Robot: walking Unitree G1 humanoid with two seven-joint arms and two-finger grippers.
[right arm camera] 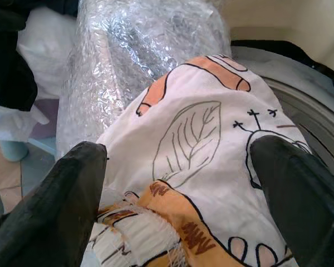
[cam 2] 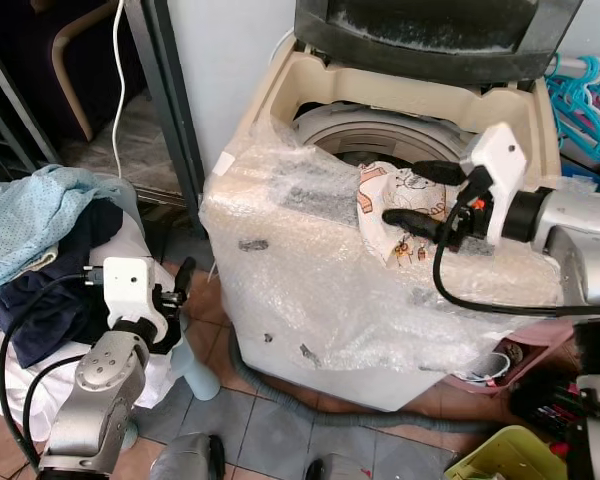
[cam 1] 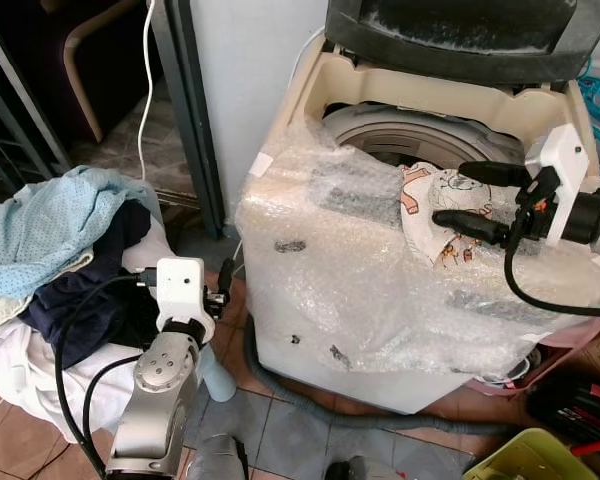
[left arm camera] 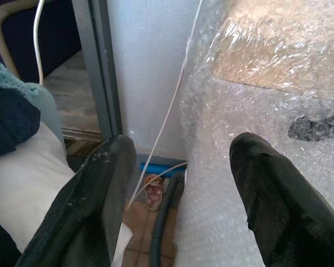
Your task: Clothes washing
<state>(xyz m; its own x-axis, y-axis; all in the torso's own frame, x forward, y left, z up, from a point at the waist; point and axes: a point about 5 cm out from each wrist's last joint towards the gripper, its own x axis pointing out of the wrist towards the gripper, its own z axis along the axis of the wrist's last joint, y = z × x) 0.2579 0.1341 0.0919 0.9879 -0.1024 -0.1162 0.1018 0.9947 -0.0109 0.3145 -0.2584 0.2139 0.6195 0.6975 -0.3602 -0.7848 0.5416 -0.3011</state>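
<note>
A cream top-loading washing machine (cam 1: pixel 310 330) wrapped in clear bubble wrap fills the centre and right of the head views, its dark lid (cam 1: pixel 460 35) raised at the top of the frame and the pale grey drum opening (cam 1: pixel 410 135) exposed beneath it. A white cloth printed with orange and black cartoon figures (cam 1: pixel 435 215) lies draped over the machine's front rim at centre right, partly over the bubble wrap and partly at the edge of the drum.

The right gripper (cam 1: pixel 475 200) reaches in from the right edge of the frame, level with the rim. Its two black fingers (right arm camera: pixel 55 206) are spread wide, one on each side of the printed cloth; the right wrist view shows the cloth bulging up between them, without either finger clearly pressing on it.

At lower left the left gripper (cam 1: pixel 223 290) sits low, between the machine's front corner and a heap of laundry. Its fingers (left arm camera: pixel 83 206) are also held well apart, with nothing between them; beyond them the left wrist view shows the bubble-wrapped side of the machine, a thin white cable (left arm camera: pixel 167 117) and a dark grey door frame (left arm camera: pixel 97 72).

The heap at the left edge holds a light blue speckled garment (cam 1: pixel 50 220) on top, a dark navy garment (cam 1: pixel 90 290) under it and white fabric (cam 1: pixel 20 370) below. A grey corrugated hose (cam 1: pixel 360 415) curves across the tiled floor (cam 1: pixel 280 440) under the machine.
</note>
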